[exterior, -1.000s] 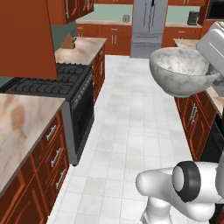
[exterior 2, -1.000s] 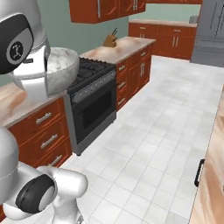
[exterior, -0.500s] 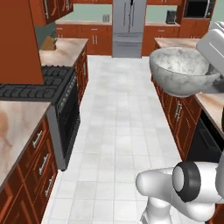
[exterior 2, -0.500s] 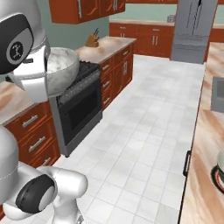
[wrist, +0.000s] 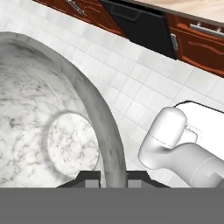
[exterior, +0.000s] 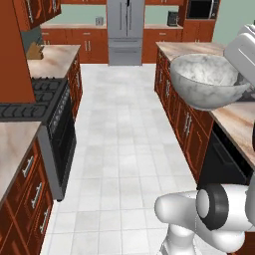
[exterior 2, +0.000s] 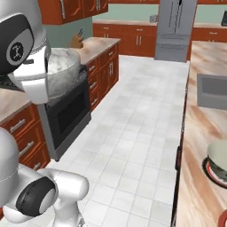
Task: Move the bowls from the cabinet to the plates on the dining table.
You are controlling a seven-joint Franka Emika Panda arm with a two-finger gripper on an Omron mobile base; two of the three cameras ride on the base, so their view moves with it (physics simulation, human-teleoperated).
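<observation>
The speckled marble bowl (exterior: 204, 79) hangs in the air over the aisle beside the right-hand counter. My gripper (wrist: 113, 177) is shut on its rim, one fingertip (wrist: 89, 177) inside the bowl and one outside. In the right base view the same bowl (exterior 2: 66, 71) shows behind my white forearm. The grey metal bowl (exterior 2: 219, 157) with a cream inside sits on a red-rimmed plate (exterior 2: 209, 172) on the dining table (exterior 2: 197, 133), right of the aisle. That table's marble top also shows in the left base view (exterior: 239, 124). Reddish-brown wall cabinets (exterior: 30, 15) hang at the upper left.
A black stove (exterior: 30, 104) stands left of the white-tiled aisle (exterior: 124, 149). A steel fridge (exterior: 127, 30) closes the far end. A sink (exterior 2: 213, 91) is set in the table top. A black appliance front (exterior: 224, 164) sits under the right counter.
The whole scene has shifted as the base turned right: stove and left counters slid left, and the table with the grey bowl on its plate came further into view. The marble bowl stays gripped.
</observation>
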